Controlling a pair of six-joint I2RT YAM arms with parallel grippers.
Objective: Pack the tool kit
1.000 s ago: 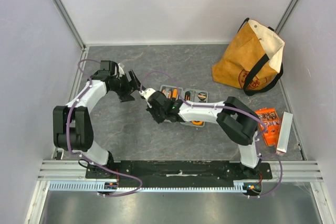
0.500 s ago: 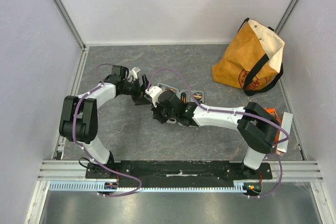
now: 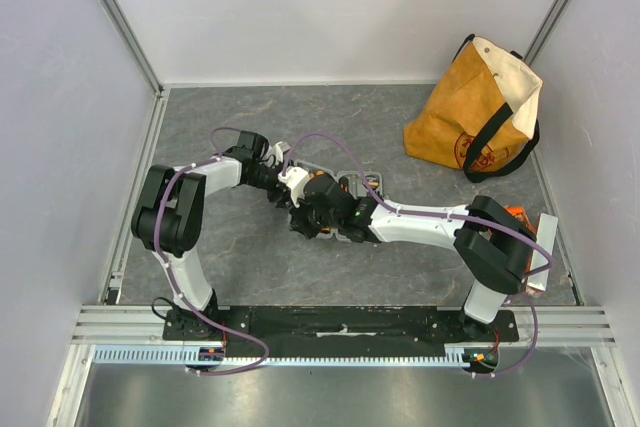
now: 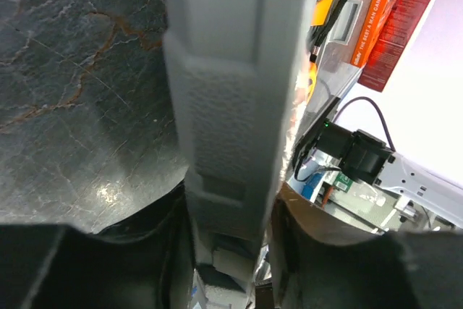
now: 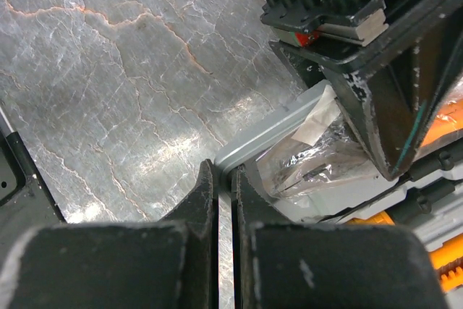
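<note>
Here: pebbled grey plastic tool kit [image 4: 231, 106], veined table [image 4: 72, 70].

Grey tool kit [image 4: 231, 106], lid perhaps half-raised (orange tools [image 5: 445, 127] inside), mid-table

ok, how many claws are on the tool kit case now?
2: left claw clamps the tool kit's grey wall; right claw pinches its thin rim at a corner.
</note>
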